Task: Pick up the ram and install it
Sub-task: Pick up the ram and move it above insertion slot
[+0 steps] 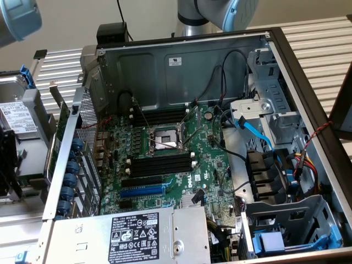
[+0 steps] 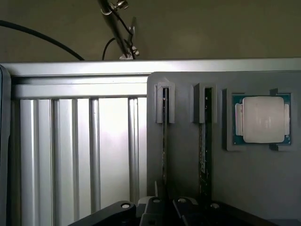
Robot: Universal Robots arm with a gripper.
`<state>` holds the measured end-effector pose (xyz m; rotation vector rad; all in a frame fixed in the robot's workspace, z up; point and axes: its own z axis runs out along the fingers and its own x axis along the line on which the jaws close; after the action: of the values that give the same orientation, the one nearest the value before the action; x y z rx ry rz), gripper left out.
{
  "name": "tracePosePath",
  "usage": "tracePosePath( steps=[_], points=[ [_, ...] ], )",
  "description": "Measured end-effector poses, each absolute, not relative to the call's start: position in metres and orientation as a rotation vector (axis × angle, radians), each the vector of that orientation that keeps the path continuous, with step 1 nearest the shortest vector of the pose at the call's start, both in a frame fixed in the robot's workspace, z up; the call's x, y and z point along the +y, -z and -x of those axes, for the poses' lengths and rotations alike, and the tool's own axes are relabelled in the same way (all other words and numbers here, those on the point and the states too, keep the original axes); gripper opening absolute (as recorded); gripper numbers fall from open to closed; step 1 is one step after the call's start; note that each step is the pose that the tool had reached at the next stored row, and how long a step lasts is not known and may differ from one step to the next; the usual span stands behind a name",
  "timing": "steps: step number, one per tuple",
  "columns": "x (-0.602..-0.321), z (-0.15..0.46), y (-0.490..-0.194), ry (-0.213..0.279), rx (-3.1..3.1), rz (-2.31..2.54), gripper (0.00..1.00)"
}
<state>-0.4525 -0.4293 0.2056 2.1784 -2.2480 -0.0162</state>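
Closest to you in the wrist view is the gripper [image 2: 167, 209]. Its two dark fingers [image 2: 153, 207] are pulled in close, with just a thin gap between them. The ram [image 2: 165, 141] runs right into that gap, so the jaws are pinching it by its edge. You see the ram edge-on as a thin line. It stands in a slot of a gray holder [image 2: 183, 165], not in the computer.

Just beside it in the holder is a second stick [image 2: 204, 150] in its own slot. A bit farther along sits a square silver chip [image 2: 263, 119] in a pocket. The holder lies on a table of shiny metal slats [image 2: 75, 150]. Behind the table a black cable [image 2: 42, 35] curves by.

In the exterior view you look down into the open computer case [image 1: 181, 63]. The green board [image 1: 214, 159] lies inside it. The long black slots [image 1: 162, 165] on it are empty. Next to them is a blue slot [image 1: 142, 191]. Part of the robot arm [image 1: 220, 14] shows behind the case.
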Motion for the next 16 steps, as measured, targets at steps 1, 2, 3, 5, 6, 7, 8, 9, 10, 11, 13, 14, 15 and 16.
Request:
tracePosePath(
  steps=[1,2,3,5,6,7,8,9,10,11,13,14,15,16],
  points=[
    [-0.429,0.452,-0.209,0.016,-2.248,-2.178,0.13],
    [-0.429,0.453,-0.213,0.016,-2.248,-2.178,0.13],
    [-0.429,0.453,-0.217,0.016,-2.248,-2.178,0.13],
    [-0.429,0.453,-0.226,0.016,-2.248,-2.178,0.13],
    [-0.429,0.452,-0.231,0.016,-2.248,-2.179,0.13],
    [-0.429,0.452,-0.235,0.016,-2.248,-2.179,0.13],
    [-0.429,0.453,-0.240,0.016,-2.248,-2.179,0.13],
    [-0.429,0.453,-0.244,0.015,-2.249,-2.179,0.13],
    [-0.429,0.453,-0.249,0.015,-2.249,-2.179,0.13],
    [-0.429,0.452,-0.254,0.014,-2.249,-2.179,0.13],
    [-0.429,0.452,-0.263,0.014,-2.249,-2.179,0.13],
    [-0.429,0.452,-0.267,0.014,-2.249,-2.180,0.13],
    [-0.429,0.452,-0.272,0.014,-2.249,-2.180,0.13],
    [-0.429,0.452,-0.276,0.014,-2.249,-2.180,0.13]
  ],
)
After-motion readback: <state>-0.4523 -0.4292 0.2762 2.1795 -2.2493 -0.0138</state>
